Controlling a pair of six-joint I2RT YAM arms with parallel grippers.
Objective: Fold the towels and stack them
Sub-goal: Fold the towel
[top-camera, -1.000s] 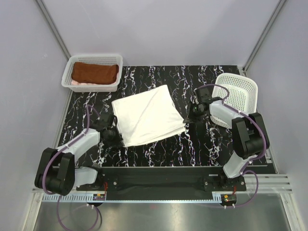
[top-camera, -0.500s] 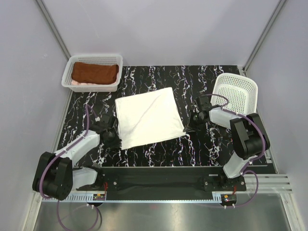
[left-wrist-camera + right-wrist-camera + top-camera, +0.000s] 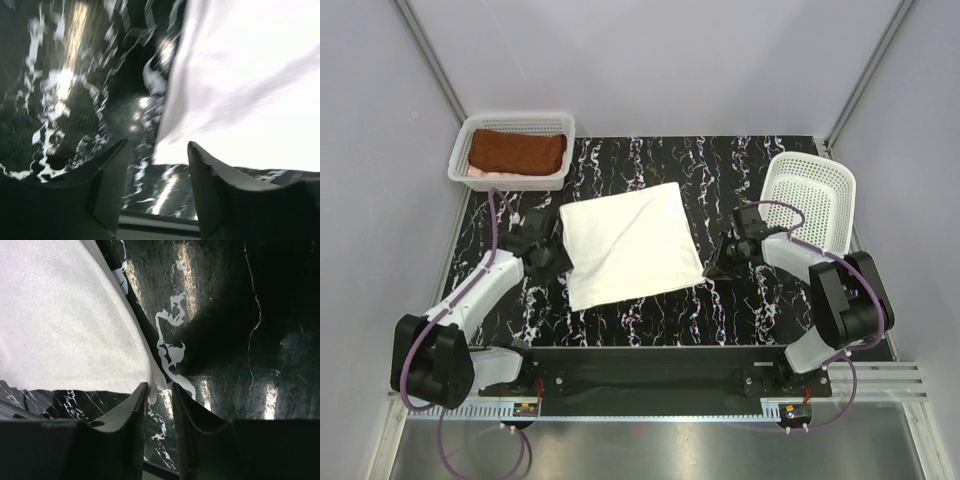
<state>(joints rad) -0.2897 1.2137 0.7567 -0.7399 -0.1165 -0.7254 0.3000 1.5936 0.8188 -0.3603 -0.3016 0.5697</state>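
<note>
White towel lies flat on the marble worktop. Left pincer stands spread at its edge; right pincer is slightly parted around a corner.

Your top view is bright and even. Your left wrist view is blurred; glare shines on the table at both wrists.
</note>
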